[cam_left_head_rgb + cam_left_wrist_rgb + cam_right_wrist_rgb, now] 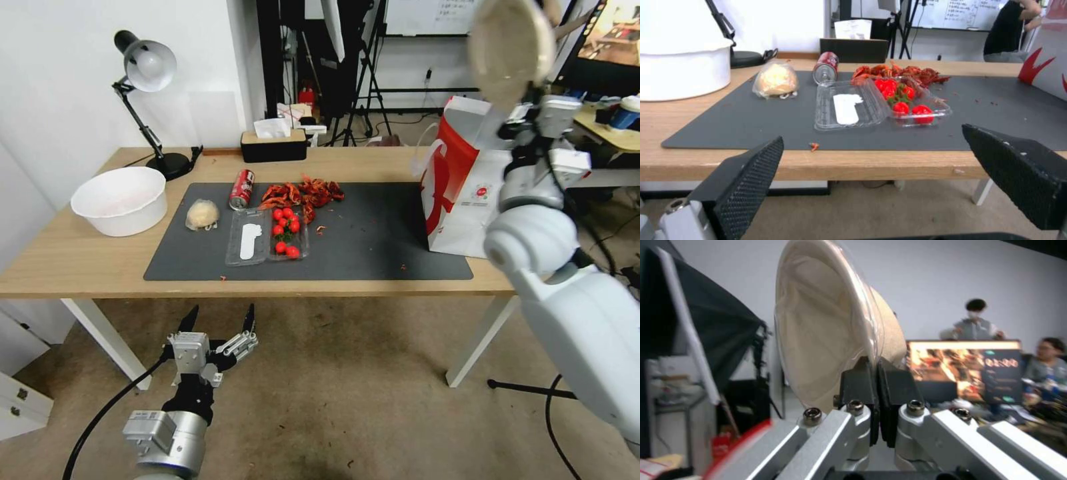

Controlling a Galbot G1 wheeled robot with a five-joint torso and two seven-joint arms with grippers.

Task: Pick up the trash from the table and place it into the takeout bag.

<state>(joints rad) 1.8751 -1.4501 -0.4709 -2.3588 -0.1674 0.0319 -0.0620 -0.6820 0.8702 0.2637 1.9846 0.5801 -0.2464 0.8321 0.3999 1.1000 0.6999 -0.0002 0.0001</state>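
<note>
Above the takeout bag (460,193), right fingers (862,386) pinch the bowl (510,50).

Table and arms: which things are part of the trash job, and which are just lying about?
Job: bowl clamped in right gripper, bag, can, wrapped lump, open left gripper.
Lying about: basin, lamp, tissue box.
</note>
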